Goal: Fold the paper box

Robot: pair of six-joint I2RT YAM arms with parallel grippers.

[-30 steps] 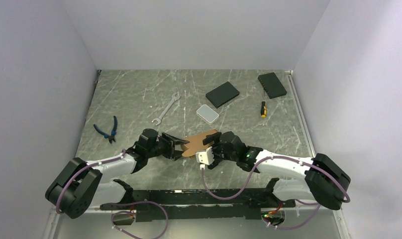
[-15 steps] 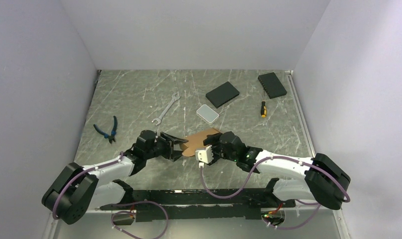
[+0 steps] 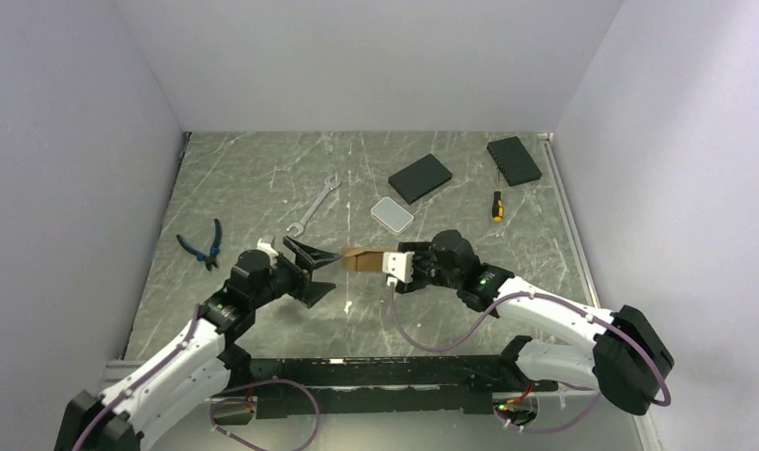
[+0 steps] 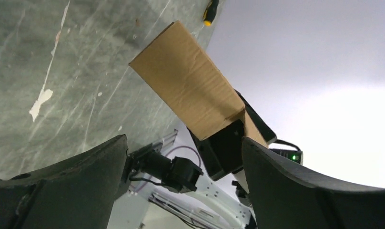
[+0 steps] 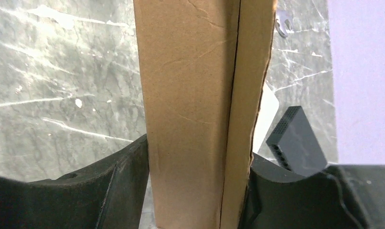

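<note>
"What's the right gripper (image 3: 385,262) up to?"

"It's clenched on the paper box (image 3: 362,258). In its own wrist view the brown cardboard stands straight up the middle of the frame, pinched between the two dark fingers at the bottom, with a seam running down the right side."

"And the left gripper (image 3: 335,278)?"

"Spread wide, holding nothing. It points at the box's free end. From its wrist view the box sits in the gap between the fingers but further off, apart from both."

"So where is the box, exactly?"

"Just below the centre of the overhead frame, a narrow folded piece lying crosswise between the two grippers, its right end in the right one's grip. The free end doesn't touch the table (image 3: 263,178)."

"What's around it?"

"A white case (image 3: 392,214) just above it, a wrench (image 3: 313,204) up and to the left, and pliers (image 3: 205,244) at the far left. A screwdriver (image 3: 496,205) lies to the right. The nearer black slab (image 3: 420,178) and the farther black slab (image 3: 514,160) are in the upper right."
</note>
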